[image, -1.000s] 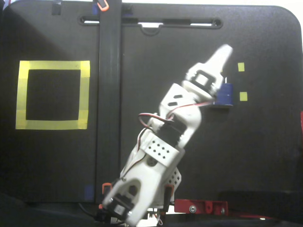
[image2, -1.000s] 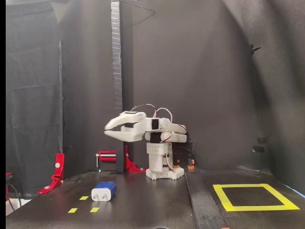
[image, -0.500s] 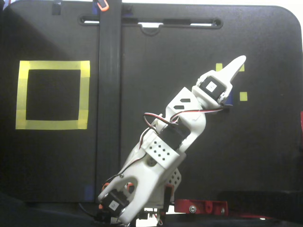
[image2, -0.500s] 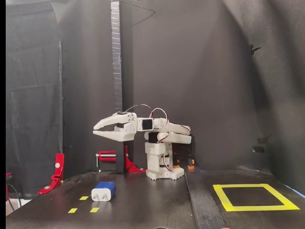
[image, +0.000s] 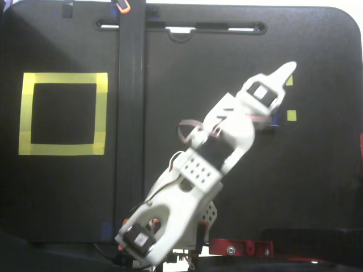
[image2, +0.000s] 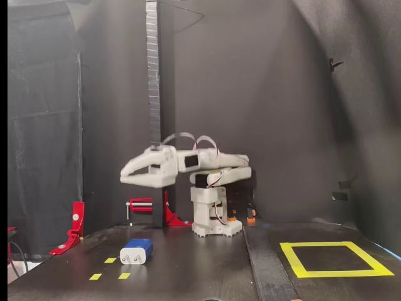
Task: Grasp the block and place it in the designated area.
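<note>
The blue block lies on the black table at the front left of a fixed view, its white end with two prongs facing the camera. In the fixed view from above, only a blue sliver shows beside the arm. My white gripper hangs well above the block with its jaws together and nothing in them. From above, its tip points to the upper right. The designated area, a wide yellow tape square, lies far off on the left in that view and at the right in the other.
Small yellow tape squares lie around the block; two show from above. A black upright post stands behind the arm base, and a flat black strip on the table crosses the top view. Red clamps sit at the left edge.
</note>
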Robot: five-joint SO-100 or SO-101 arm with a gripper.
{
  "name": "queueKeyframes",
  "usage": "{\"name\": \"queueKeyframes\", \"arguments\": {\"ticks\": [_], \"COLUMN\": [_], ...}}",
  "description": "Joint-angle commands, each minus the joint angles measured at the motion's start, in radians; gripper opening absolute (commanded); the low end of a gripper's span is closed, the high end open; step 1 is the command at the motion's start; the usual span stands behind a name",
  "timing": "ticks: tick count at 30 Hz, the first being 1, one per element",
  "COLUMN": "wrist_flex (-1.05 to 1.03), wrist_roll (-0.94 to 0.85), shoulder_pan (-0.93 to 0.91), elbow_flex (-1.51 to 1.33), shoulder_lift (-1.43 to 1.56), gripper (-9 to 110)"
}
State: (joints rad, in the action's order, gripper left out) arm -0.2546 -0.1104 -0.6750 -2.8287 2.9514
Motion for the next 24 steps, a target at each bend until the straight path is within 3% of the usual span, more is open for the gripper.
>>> {"name": "queueKeyframes", "arguments": {"ticks": [1,24], "wrist_flex": [-0.098,-0.851], "wrist_roll": [-0.005,-0.083], "shoulder_pan": [0.011,0.017], "elbow_flex": [0.193,0.87], "shoulder_lift": [-0.121,-0.695], "gripper": [0,0]}}
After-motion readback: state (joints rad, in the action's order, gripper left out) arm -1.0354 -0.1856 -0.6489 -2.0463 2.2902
